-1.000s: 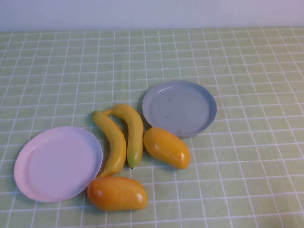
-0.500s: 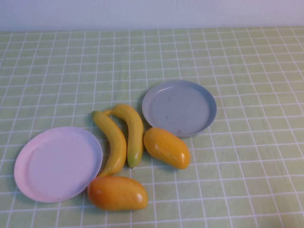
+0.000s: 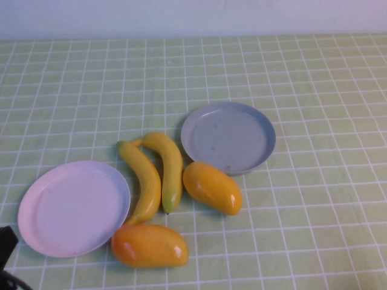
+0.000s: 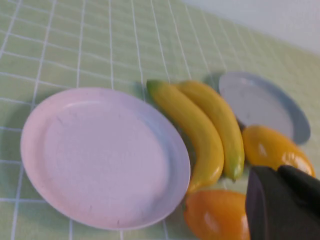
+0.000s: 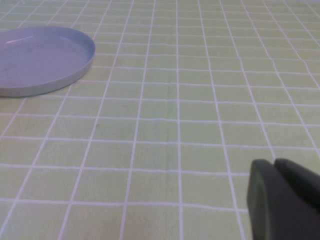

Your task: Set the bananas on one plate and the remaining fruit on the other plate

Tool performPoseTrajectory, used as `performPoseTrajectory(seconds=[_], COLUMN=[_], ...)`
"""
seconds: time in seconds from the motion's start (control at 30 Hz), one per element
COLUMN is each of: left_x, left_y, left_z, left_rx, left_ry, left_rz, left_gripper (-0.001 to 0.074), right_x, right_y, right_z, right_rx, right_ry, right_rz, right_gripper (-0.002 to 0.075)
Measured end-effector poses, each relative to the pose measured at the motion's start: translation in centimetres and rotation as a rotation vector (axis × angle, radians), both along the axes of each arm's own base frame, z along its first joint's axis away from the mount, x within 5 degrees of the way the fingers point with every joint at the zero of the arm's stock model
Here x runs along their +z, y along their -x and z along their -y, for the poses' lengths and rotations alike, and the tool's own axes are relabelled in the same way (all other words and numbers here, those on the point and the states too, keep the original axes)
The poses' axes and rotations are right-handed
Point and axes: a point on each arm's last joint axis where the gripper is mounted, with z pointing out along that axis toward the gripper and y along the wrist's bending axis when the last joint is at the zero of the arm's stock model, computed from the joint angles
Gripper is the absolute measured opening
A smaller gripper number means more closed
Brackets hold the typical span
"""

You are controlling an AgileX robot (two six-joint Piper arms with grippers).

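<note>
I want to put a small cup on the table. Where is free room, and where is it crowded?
Free: the cloth beyond and right of the grey-blue plate, around the right tool. Crowded: between that plate and the pink plate, where bananas and mangoes lie, left tool nearby.

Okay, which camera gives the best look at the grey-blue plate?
The high view: the whole grey-blue plate shows, empty, beside the bananas. The left wrist view shows it small and blurred; the right wrist view crops one side. The left gripper barely shows; the right gripper is partly seen.
</note>
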Motion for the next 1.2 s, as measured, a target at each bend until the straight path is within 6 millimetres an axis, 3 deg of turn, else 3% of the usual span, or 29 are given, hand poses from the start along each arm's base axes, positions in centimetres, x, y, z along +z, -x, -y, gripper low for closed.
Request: performPoseTrajectory(seconds=[0.27, 0.4, 0.53, 0.7, 0.93, 1.03, 1.2], left_x=[3.8, 4.2, 3.9, 3.2, 1.9, 0.9, -1.2], left_y=[-4.0, -6.6, -9.5, -13.1, -14.9, -14.8, -14.9], left_z=[1.3, 2.3, 3.7, 7.0, 13.2, 15.1, 17.2], left_rx=[-0.376, -0.649, -0.853, -1.082, -1.375, -1.455, -1.590], left_ry=[-0.437, -0.598, -0.652, -0.842, -1.092, -1.132, -1.202], left_rz=[-0.164, -0.171, -0.174, -0.219, -0.250, -0.256, -0.220], left_gripper=[-0.0002, -0.0001, -0.0002, -0.0002, 0.0010, 0.0107, 0.0510], right_x=[0.0, 0.0, 0.0, 0.0, 0.0, 0.0, 0.0], right_y=[0.0, 0.0, 0.0, 0.0, 0.0, 0.0, 0.0], right_z=[0.0, 0.0, 0.0, 0.0, 0.0, 0.0, 0.0], right_rx=[0.000, 0.000, 0.000, 0.000, 0.000, 0.000, 0.000], right_ry=[0.000, 0.000, 0.000, 0.000, 0.000, 0.000, 0.000], right_rz=[0.000, 0.000, 0.000, 0.000, 0.000, 0.000, 0.000], right_gripper=[-0.0015, -0.0015, -0.0015, -0.0015, -0.0015, -0.0015, -0.0015])
